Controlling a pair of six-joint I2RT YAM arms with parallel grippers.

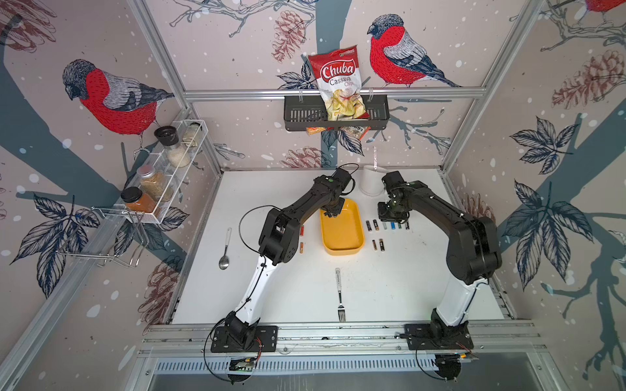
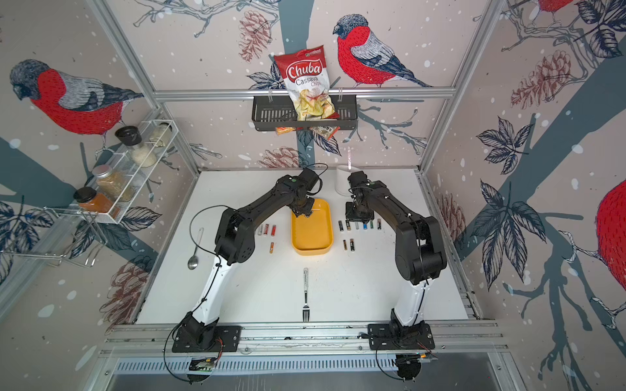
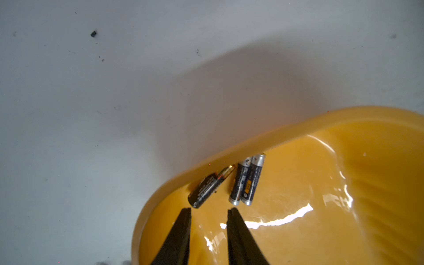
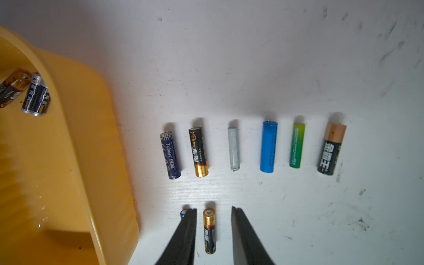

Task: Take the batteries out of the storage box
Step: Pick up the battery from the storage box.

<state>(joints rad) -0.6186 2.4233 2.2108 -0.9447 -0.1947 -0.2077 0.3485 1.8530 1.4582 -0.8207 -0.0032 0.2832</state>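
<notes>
White bench (image 1: 389,291), walls papered with bullfinches and pine cones.

Count: fifteen batteries (image 4: 268,146) showing.
- Three in the yellow storage box (image 1: 342,251), at its far end: one black-and-copper cell (image 3: 207,188) and two blue-and-silver cells (image 3: 246,181) touching side by side.
- Eight on the bench right of the box: a row of six, then a pair (image 1: 378,244) nearer the arm bases.
- Four left of the box (image 2: 266,230): three in a row, one apart.
- One fork (image 1: 340,294), one spoon (image 1: 225,250), one white cup (image 1: 371,182).

Left pincer (image 3: 209,210): narrow gap, holding nothing, tips still some way above the black-and-copper cell.

Right pincer (image 4: 213,208): narrow gap too, nothing clamped. In the wrist view a black-and-gold cell (image 4: 209,231) shows between the fingers with space either side; contact cannot be told. Another cell is half hidden behind one finger.

Containers: black basket (image 1: 298,115) on the back wall holds a Chuba chips bag (image 1: 338,81). Wire rack (image 1: 189,155) on the side wall holds four jars (image 1: 152,182).
</notes>
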